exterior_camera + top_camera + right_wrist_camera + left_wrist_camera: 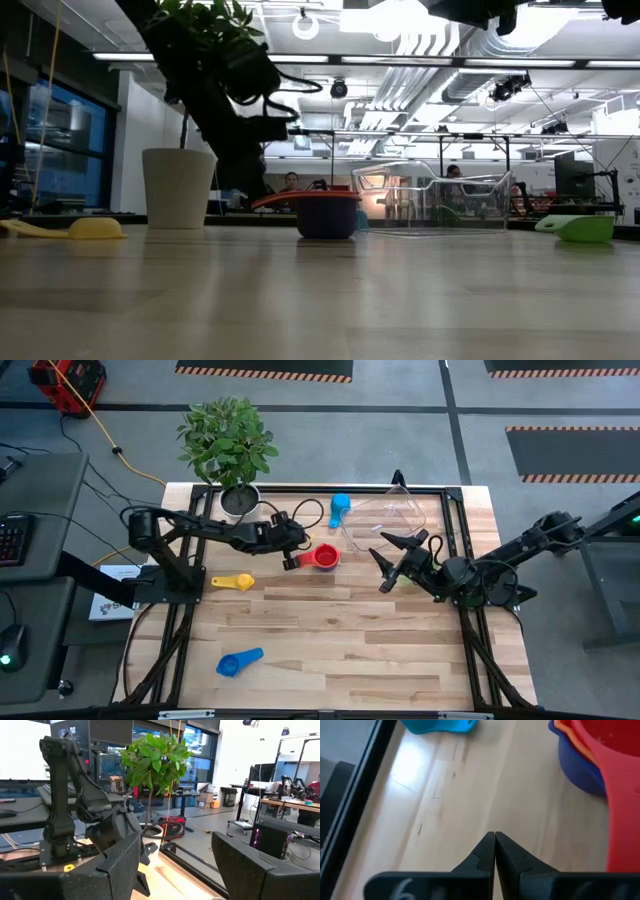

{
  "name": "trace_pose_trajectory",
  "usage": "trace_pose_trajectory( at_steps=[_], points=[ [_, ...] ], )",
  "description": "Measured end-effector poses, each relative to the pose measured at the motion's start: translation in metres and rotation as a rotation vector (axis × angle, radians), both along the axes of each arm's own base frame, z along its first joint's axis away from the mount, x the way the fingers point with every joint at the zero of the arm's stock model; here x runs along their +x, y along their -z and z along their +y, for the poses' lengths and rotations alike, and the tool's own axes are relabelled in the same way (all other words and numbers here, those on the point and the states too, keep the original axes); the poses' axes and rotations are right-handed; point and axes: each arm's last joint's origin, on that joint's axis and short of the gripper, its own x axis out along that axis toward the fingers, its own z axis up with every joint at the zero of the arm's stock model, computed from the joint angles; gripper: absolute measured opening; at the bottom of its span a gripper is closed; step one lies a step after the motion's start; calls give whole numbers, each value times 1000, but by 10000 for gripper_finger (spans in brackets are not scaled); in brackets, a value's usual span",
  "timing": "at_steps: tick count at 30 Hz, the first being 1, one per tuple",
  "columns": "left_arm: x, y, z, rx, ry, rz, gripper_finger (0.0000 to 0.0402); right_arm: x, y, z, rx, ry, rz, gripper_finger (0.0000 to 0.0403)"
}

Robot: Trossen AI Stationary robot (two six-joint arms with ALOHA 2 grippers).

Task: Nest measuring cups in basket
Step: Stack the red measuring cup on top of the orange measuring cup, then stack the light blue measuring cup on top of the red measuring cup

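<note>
Here the left tool (290, 553) sits pinched closed, holding nothing, just beside the stacked red cup (325, 556). The right tool (392, 563) spreads wide by the clear basket (385, 520). Yellow (234, 582), light blue (340, 508) and blue (240, 661) cups lie scattered on the surface (340, 640).

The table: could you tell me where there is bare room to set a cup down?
The widest bare wood on the table lies right of the blue cup, below the yellow cup. It is crowded at the back: plant pot, left gripper beside the red cup stack, light blue cup, clear basket, right gripper.
</note>
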Motion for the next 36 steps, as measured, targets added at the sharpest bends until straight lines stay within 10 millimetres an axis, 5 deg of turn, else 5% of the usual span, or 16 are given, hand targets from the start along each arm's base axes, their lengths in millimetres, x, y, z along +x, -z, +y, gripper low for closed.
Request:
trace_pose_trajectory(
  at_steps=[27, 31, 36],
  points=[
    [1, -14, -31, -184, 38, -2, 0, 0, 1, 0, -2, -1, 10, 236],
    [-4, -31, -30, -129, 9, -25, 0, 1, 1, 0, -2, -1, 10, 236],
    [-24, -82, -34, -90, 0, -195, 0, 1, 1, -1, -3, 1, 13, 236]
  ],
)
